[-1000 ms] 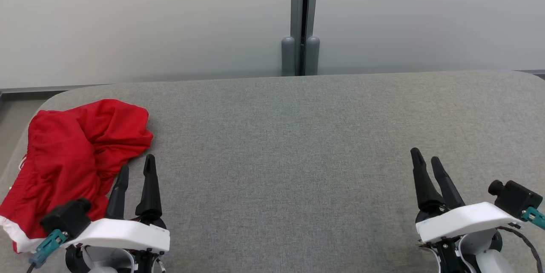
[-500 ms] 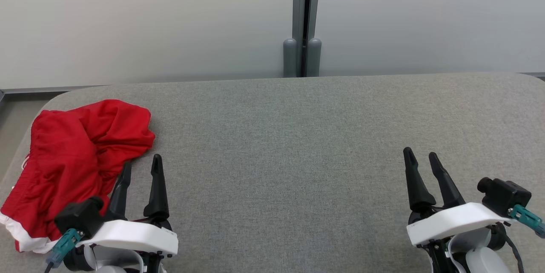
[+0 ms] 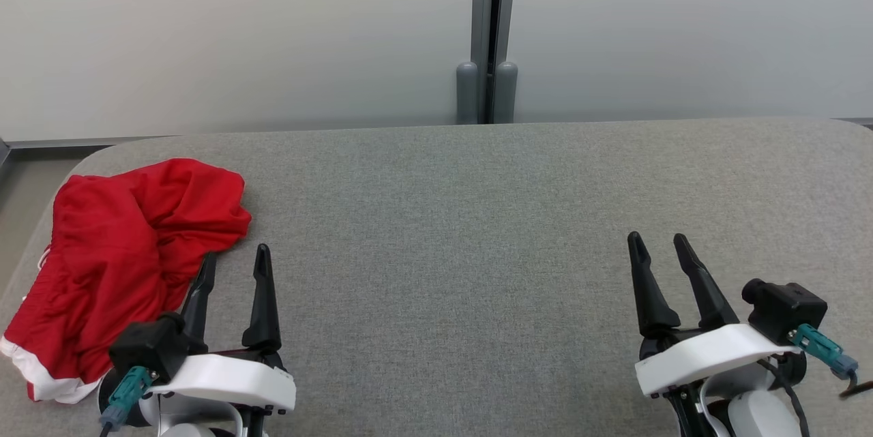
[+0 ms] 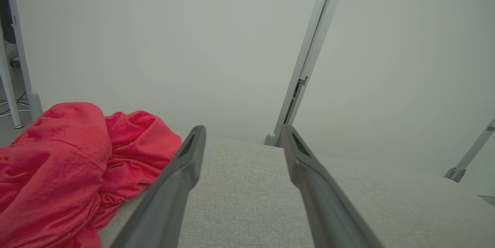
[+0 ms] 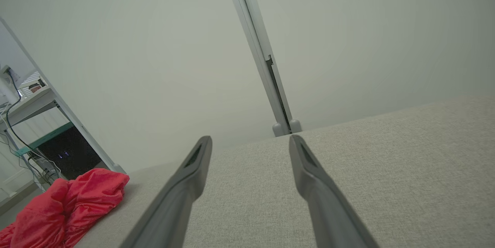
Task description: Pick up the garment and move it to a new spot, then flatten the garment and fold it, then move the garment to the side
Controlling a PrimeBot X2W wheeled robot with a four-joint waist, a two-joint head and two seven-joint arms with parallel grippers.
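A crumpled red garment (image 3: 123, 253) with a white hem lies bunched at the left end of the grey table (image 3: 477, 219). In the left wrist view the garment (image 4: 65, 170) spreads just left of my fingers. My left gripper (image 3: 234, 260) hovers open beside the garment's right edge, its left finger close to the cloth, nothing between the jaws. Over the table's right part my right gripper (image 3: 658, 245) stands open and empty. From the right wrist view the garment (image 5: 65, 201) sits far off at the lower left.
A pale wall panel with a grey vertical post (image 3: 485, 35) runs behind the table. The table's left corner is rounded, with floor beyond it. A shelf with cables (image 5: 23, 124) stands past the table's left end in the right wrist view.
Both grippers have drifted slightly toward the table's middle, the left one to the right and the right one to the left. The garment has not moved; both stay open.
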